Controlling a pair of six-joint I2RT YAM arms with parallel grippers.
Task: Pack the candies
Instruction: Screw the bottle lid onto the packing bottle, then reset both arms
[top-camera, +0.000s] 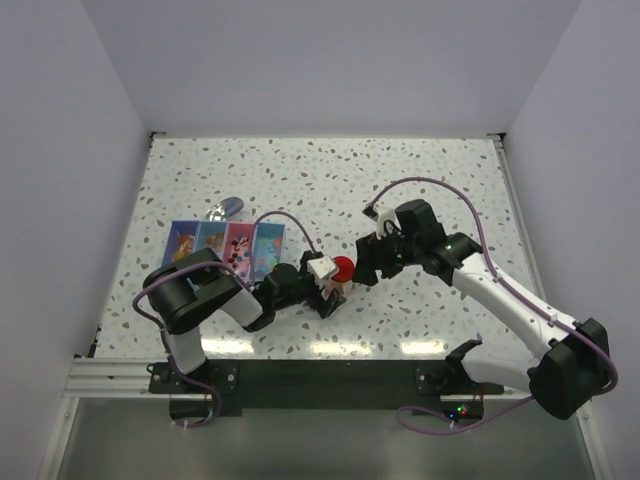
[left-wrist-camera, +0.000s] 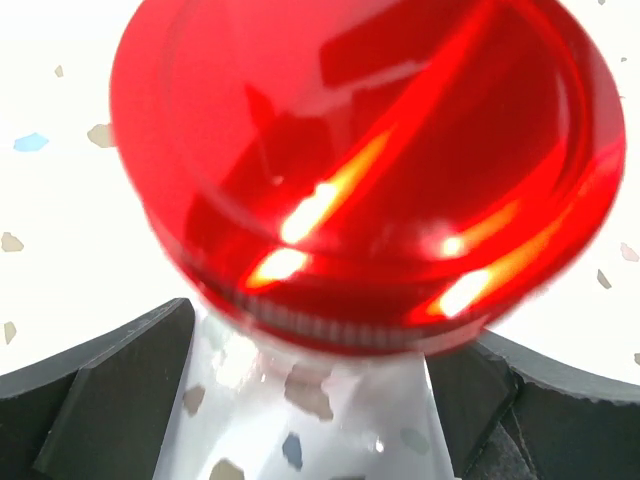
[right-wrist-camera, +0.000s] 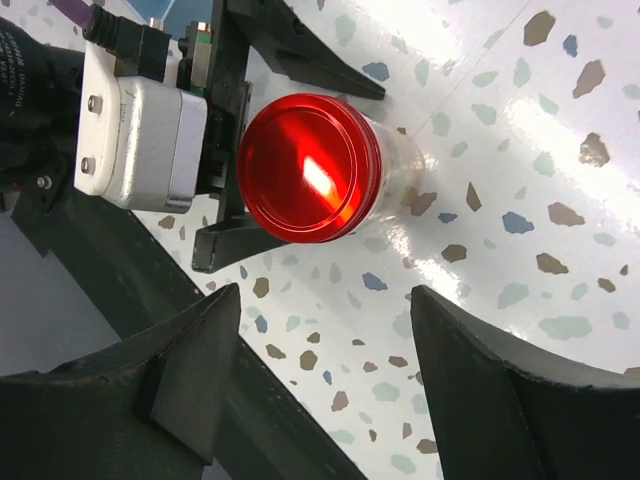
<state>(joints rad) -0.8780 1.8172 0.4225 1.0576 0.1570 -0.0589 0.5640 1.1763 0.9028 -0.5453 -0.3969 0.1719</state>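
Note:
A clear jar (right-wrist-camera: 400, 170) with a round red lid (right-wrist-camera: 310, 165) is held between the fingers of my left gripper (top-camera: 333, 287). In the left wrist view the lid (left-wrist-camera: 370, 170) fills the frame, with the clear jar body (left-wrist-camera: 310, 400) between my dark fingers (left-wrist-camera: 100, 400). Only the speckled table shows through the jar. My right gripper (right-wrist-camera: 322, 300) is open and empty, just right of the jar and facing the lid; it also shows in the top view (top-camera: 366, 262). No loose candies show clearly in any view.
A blue box (top-camera: 226, 245) with four colourful panels lies at the left, behind my left arm. A metal spoon (top-camera: 225, 210) lies just beyond it. The terrazzo table (top-camera: 420, 180) is walled on three sides.

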